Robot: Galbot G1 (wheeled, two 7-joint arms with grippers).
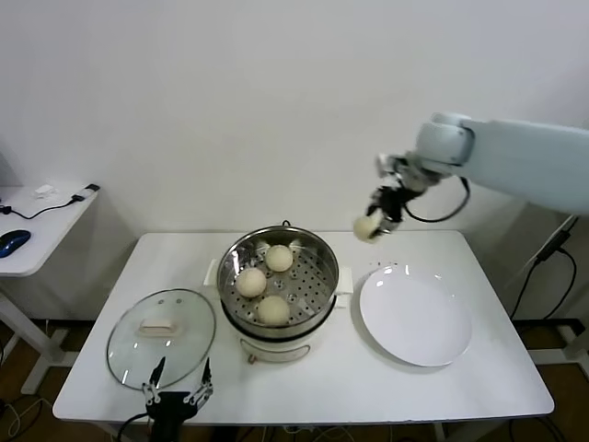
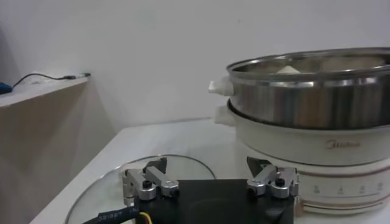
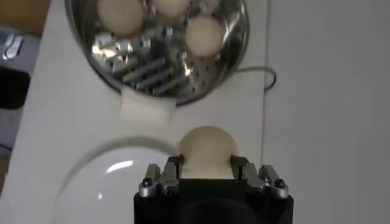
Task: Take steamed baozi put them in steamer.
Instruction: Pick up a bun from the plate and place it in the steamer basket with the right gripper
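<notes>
The steamer (image 1: pixel 322 262) stands mid-table, a shiny steel pot with a perforated basket on a white base. Three cream-white baozi lie in its basket (image 1: pixel 250 282) (image 1: pixel 279 258) (image 1: pixel 273 310). My right gripper (image 1: pixel 375 222) is shut on a fourth baozi (image 1: pixel 366 227) and holds it in the air, above the table's back edge between the steamer and the plate. In the right wrist view the held baozi (image 3: pixel 206 150) sits between the fingers, with the steamer (image 3: pixel 234 49) beyond it. My left gripper (image 1: pixel 179 387) is open and empty at the table's front edge, near the lid.
An empty white plate (image 1: pixel 414 318) lies right of the steamer. The glass lid with its white handle (image 1: pixel 161 331) lies left of it and shows in the left wrist view (image 2: pixel 116 182). A side desk with a blue mouse (image 1: pixel 13 242) stands far left.
</notes>
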